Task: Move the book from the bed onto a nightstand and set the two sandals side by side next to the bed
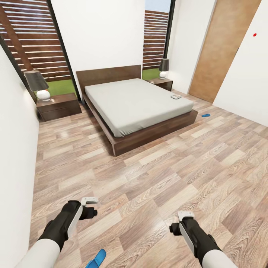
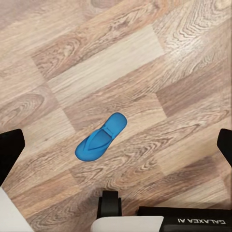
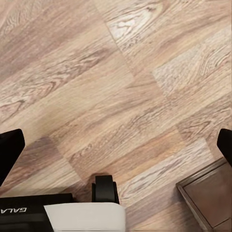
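Note:
The bed (image 1: 137, 102) stands against the far wall, with a light-grey mattress on a dark wooden frame. The book (image 1: 175, 96) lies flat near the mattress's right edge. One blue sandal (image 1: 206, 115) rests on the floor to the right of the bed. The other sandal (image 1: 96, 258) lies on the floor close by, just inside my left arm, and the left wrist view has this sandal (image 2: 100, 137) below my left gripper (image 2: 117, 142). My left gripper (image 1: 90, 206) and right gripper (image 1: 179, 221) both hang open and empty above the planks. A nightstand (image 1: 59, 106) flanks the bed's left, another nightstand (image 1: 160, 82) its right.
Each nightstand carries a lamp (image 1: 37, 85), (image 1: 163, 67). A white wall runs close along my left and a wooden door (image 1: 223, 48) stands at the far right. Wide plank floor lies between me and the bed. A dark wooden corner (image 3: 208, 198) appears under my right gripper (image 3: 116, 145).

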Robot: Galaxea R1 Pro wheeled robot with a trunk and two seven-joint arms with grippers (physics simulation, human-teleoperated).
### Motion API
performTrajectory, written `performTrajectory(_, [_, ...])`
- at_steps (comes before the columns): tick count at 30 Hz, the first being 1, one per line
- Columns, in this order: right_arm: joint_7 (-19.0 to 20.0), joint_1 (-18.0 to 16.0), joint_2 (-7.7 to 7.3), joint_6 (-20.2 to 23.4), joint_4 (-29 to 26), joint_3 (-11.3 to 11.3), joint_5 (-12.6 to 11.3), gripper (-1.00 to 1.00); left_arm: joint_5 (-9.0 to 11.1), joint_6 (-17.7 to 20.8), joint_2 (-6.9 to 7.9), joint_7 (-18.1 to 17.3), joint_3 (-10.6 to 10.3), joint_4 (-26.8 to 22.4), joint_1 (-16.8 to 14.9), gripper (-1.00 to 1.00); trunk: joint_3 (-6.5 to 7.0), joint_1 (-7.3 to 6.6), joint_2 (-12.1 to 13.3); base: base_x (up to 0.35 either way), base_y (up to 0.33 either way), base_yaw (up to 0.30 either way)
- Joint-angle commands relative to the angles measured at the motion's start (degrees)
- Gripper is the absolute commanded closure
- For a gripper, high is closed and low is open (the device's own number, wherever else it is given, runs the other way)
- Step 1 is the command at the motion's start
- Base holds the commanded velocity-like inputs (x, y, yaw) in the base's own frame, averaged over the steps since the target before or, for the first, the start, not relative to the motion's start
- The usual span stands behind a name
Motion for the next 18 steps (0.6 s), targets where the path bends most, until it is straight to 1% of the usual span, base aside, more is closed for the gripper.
performTrajectory(1, [-0.2, 0.0, 0.00, 0.3, 0.2, 0.1, 0.1, -1.00, 0.4, 0.6, 0.05, 0.1, 0.0, -0.4, 0.0, -1.00, -0.05, 0.00, 0.0, 0.000, 0.000, 0.000])
performTrajectory(8, [-0.3, 0.0, 0.00, 0.2, 0.9, 0.1, 0.1, -1.00, 0.5, 2.8, 0.11, 0.1, 0.1, -2.4, 0.0, -1.00, -0.05, 0.00, 0.0, 0.000, 0.000, 0.000])
performTrajectory(15, [-0.3, 0.0, 0.00, 0.2, 0.9, 0.1, 0.1, -1.00, 0.5, 2.9, 0.11, 0.1, 0.0, -2.5, 0.0, -1.00, -0.05, 0.00, 0.0, 0.000, 0.000, 0.000])
performTrajectory(18, [-0.3, 0.0, 0.00, 0.2, 0.9, 0.1, 0.1, -1.00, 0.6, 2.9, 0.11, 0.1, 0.0, -2.5, 0.0, -1.00, -0.59, 0.66, -1.2, 0.000, 0.000, 0.000])
